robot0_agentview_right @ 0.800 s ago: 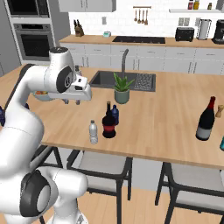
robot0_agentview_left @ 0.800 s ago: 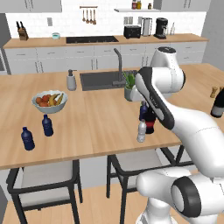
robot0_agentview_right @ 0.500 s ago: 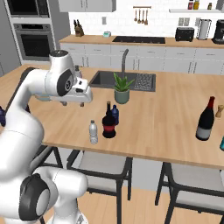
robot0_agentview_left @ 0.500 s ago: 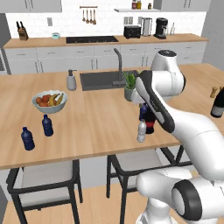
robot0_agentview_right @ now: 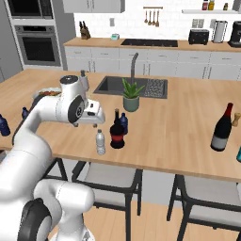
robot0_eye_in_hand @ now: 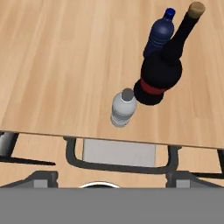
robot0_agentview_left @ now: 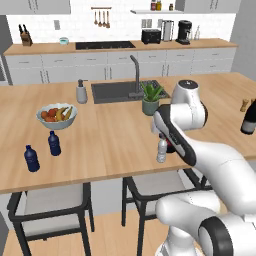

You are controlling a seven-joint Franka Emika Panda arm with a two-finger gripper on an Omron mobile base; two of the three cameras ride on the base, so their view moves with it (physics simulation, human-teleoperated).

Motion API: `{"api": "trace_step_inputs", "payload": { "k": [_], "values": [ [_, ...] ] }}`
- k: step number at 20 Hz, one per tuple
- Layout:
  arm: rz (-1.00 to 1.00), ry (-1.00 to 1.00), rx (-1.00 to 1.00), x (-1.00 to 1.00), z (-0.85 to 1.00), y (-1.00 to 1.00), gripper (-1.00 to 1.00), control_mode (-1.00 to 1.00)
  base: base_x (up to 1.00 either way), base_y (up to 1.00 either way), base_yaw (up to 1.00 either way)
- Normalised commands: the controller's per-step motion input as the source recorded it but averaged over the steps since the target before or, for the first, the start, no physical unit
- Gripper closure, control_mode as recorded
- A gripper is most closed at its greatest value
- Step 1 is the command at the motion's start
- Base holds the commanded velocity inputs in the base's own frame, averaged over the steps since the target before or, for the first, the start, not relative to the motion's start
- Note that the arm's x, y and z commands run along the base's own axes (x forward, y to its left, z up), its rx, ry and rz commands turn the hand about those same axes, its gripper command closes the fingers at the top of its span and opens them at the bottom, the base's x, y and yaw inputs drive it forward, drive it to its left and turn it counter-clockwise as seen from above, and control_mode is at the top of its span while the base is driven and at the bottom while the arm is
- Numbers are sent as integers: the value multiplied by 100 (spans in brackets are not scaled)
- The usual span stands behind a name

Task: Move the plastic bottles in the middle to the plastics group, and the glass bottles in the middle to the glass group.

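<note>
A long wooden island counter (robot0_agentview_left: pixel 115 135) runs across the kitchen, with a dark sink (robot0_agentview_left: pixel 117 91) and a curved faucet (robot0_agentview_left: pixel 135 75) set into its far half and a potted plant (robot0_agentview_left: pixel 150 97) standing just at the sink's near corner. Behind it, white cabinets carry a wooden worktop with a black cooktop (robot0_agentview_left: pixel 105 45), a toaster (robot0_agentview_left: pixel 150 35), a coffee machine (robot0_agentview_left: pixel 185 31) and a knife block (robot0_agentview_left: pixel 24 36); the right base view adds a wall oven (robot0_agentview_right: pixel 37 44) at 10 o'clock. 2 dark stools (robot0_agentview_left: pixel 47 205) are tucked under the near edge.

In the middle, near the front edge, stand 3 bottles: the clear greyish bottle (robot0_agentview_right: pixel 100 142) with a grey cap, the squat dark bottle (robot0_agentview_right: pixel 116 133) with a red band just at its 2 o'clock, and the dark blue bottle (robot0_agentview_right: pixel 124 123) close behind that one. In the hand view the clear bottle and the squat one look touching or nearly so; I cannot tell which.

The plastics group (robot0_agentview_left: pixel 42 150), 2 small blue bottles, stands at 9 o'clock near a fruit bowl (robot0_agentview_left: pixel 56 115); a grey soap dispenser (robot0_agentview_left: pixel 81 91) sits by the sink. The tall black bottle (robot0_agentview_right: pixel 221 128) stands well apart at 3 o'clock, a small pepper grinder (robot0_agentview_left: pixel 244 105) beside it.

The gripper (robot0_agentview_right: pixel 96 116) hangs above the clear bottle, apart from it; whether its claw is released or clenched, I cannot tell.
</note>
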Motion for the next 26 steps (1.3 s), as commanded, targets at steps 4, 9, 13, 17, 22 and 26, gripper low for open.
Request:
{"api": "trace_step_inputs", "payload": {
  "k": [4,9,13,17,22,26],
  "values": [
    [-1,-2,1,67,-31,-22,-100,-100,0,0,0],
    [-2,0,0,54,-29,-2,-100,-100,0,0,0],
    [-3,0,2,24,-39,0,-100,-100,0,0,0],
    [-2,0,1,0,-11,-3,-100,-100,0,0,0],
    [-3,0,0,0,-34,-5,-100,-100,0,0,0],
    [-4,0,0,0,-39,0,-100,-100,0,0,0]
  ]
}}
